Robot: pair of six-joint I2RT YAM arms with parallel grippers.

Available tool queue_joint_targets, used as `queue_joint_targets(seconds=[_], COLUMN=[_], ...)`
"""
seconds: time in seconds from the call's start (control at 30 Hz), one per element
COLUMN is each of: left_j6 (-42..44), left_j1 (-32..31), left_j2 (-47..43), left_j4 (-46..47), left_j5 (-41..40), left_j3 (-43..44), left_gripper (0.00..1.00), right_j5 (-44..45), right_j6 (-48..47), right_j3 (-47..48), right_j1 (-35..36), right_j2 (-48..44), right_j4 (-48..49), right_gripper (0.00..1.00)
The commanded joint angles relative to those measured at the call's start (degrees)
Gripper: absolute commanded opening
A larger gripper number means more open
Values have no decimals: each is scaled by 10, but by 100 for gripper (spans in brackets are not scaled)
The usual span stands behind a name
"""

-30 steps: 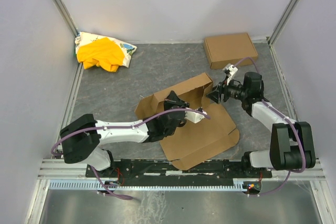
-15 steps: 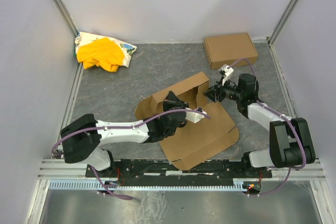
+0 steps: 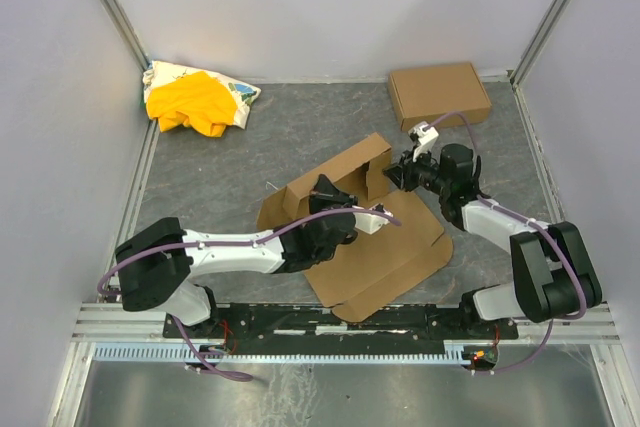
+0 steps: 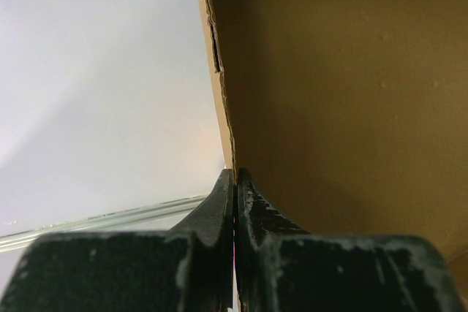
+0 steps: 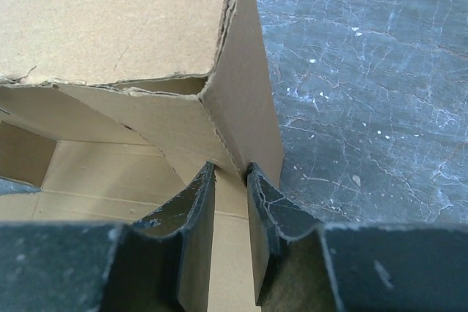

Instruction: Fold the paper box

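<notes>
The paper box is a brown die-cut sheet lying mid-table, its far wall raised upright. My left gripper is shut on that wall's upper edge; in the left wrist view the jaws pinch the cardboard edge. My right gripper sits at the wall's right end. In the right wrist view its fingers straddle the folded corner flap, with a gap still showing between them. The box floor shows through that gap.
A ready-made brown box sits at the back right. A yellow-and-white cloth heap lies at the back left. White enclosure walls bound the grey mat on three sides.
My right gripper has moved left onto the corner of the raised wall and its jaws have narrowed. The wall and sheet have shifted slightly left. The left gripper has kept its grip.
</notes>
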Motion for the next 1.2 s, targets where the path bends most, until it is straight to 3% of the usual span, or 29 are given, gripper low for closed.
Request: queue_joint_targets(seconds=[0.0, 0.33, 0.67, 0.73, 0.77, 0.83, 0.87, 1.17], left_j6=[-28, -35, -54, -54, -54, -55, -56, -55], left_j1=[-26, -27, -27, -28, -28, -28, -28, -28], left_j2=[9, 8, -9, -11, -12, -12, -13, -13], left_j4=[-9, -20, -36, -37, -37, -38, -39, -45], left_j5=[64, 67, 79, 80, 80, 80, 80, 68], left_j3=[27, 35, 33, 33, 34, 35, 37, 47], left_gripper=[3, 3, 3, 3, 3, 3, 3, 3], right_j5=[20, -54, -103, -103, -104, -108, -105, -11], right_j6=[2, -12, -15, -5, 2, 20, 32, 46], right_j3=[-8, 0, 23, 33, 40, 60, 69, 26], right_j1=[33, 40, 41, 41, 41, 41, 41, 95], right_j2=[-18, 19, 78, 87, 93, 104, 110, 53], right_j4=[37, 58, 100, 104, 100, 84, 71, 60], right_gripper=[31, 49, 56, 49, 38, 7, 2, 2])
